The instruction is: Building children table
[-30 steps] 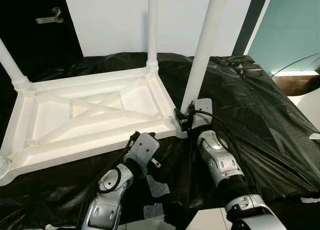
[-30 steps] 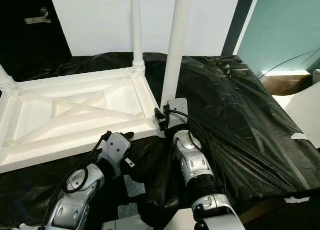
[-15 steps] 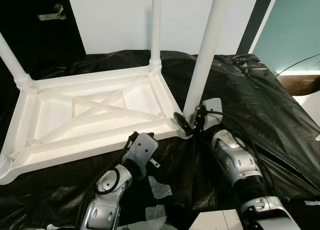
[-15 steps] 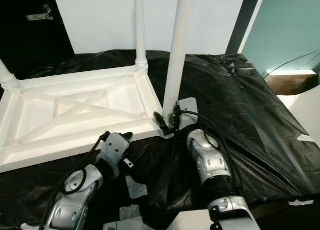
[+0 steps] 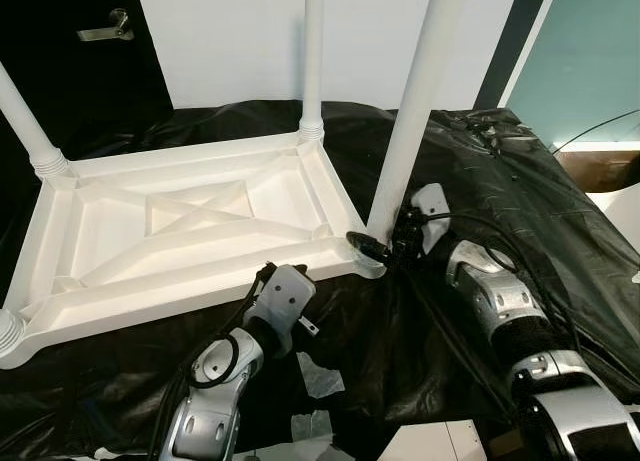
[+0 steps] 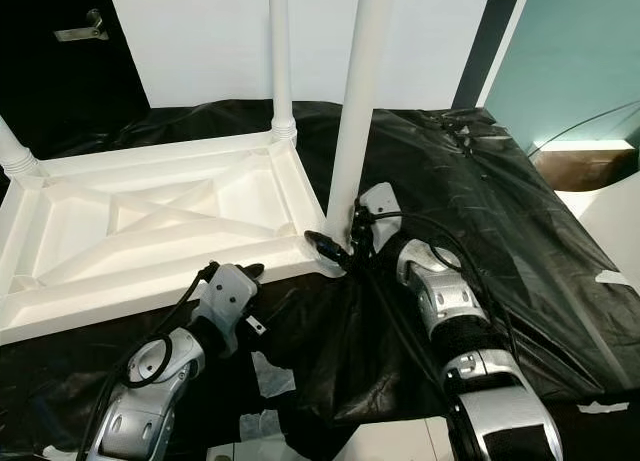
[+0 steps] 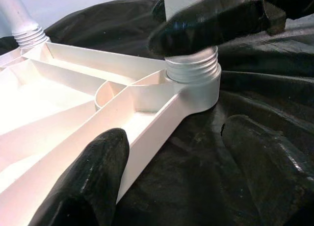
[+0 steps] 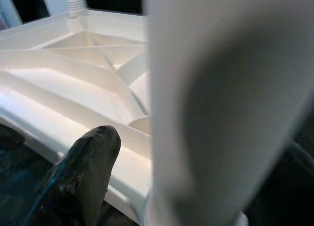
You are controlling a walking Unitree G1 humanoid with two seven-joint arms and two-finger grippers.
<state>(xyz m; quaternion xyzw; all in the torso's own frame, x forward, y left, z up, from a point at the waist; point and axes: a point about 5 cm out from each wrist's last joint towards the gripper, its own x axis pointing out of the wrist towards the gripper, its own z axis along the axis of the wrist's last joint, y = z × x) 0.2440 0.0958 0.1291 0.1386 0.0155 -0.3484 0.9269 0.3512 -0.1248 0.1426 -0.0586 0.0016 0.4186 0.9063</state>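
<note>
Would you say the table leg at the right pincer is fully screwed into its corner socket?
Not fully. The leg stands upright in the socket, but bare threads show above the rim. The right pincer stands open around its base.

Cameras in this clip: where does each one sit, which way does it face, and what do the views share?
Left eye, right eye: head stereo pair, looking down at the upturned white table on black sheeting; both silver arms show.
Left wrist: looks along the open left gripper at the near corner socket.
Right wrist: along the right gripper, pressed against the near leg.
Shared: that leg and socket; the left wrist view also catches a right finger.
</note>
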